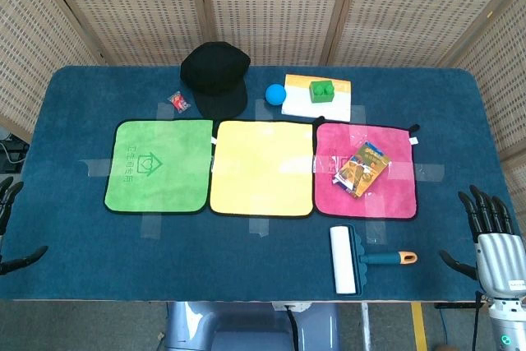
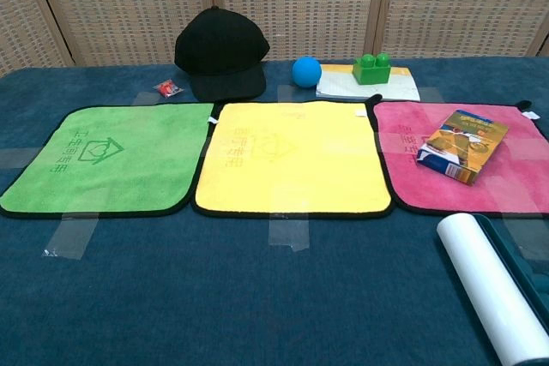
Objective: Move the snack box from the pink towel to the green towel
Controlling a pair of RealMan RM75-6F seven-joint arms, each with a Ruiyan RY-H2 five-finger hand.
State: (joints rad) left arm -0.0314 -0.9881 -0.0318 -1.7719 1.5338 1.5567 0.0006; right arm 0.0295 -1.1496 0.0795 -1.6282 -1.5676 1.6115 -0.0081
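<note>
The snack box (image 1: 362, 168) (image 2: 463, 145), blue and yellow, lies flat on the pink towel (image 1: 386, 195) (image 2: 506, 186) at the right. The green towel (image 1: 156, 166) (image 2: 103, 160) lies bare at the left, with a yellow towel (image 1: 263, 166) (image 2: 292, 156) between the two. My right hand (image 1: 491, 236) hangs at the table's right front corner, fingers spread, holding nothing, well away from the box. Only the dark fingers of my left hand (image 1: 10, 228) show at the left edge, apart and empty. Neither hand appears in the chest view.
A black cap (image 1: 215, 78) (image 2: 221, 53), a blue ball (image 1: 275, 94) (image 2: 306, 71), a green brick (image 1: 321, 90) (image 2: 371, 68) on a white pad and a small red wrapper (image 1: 179, 102) (image 2: 168, 87) sit along the back. A lint roller (image 1: 345, 259) (image 2: 493, 293) lies in front of the pink towel.
</note>
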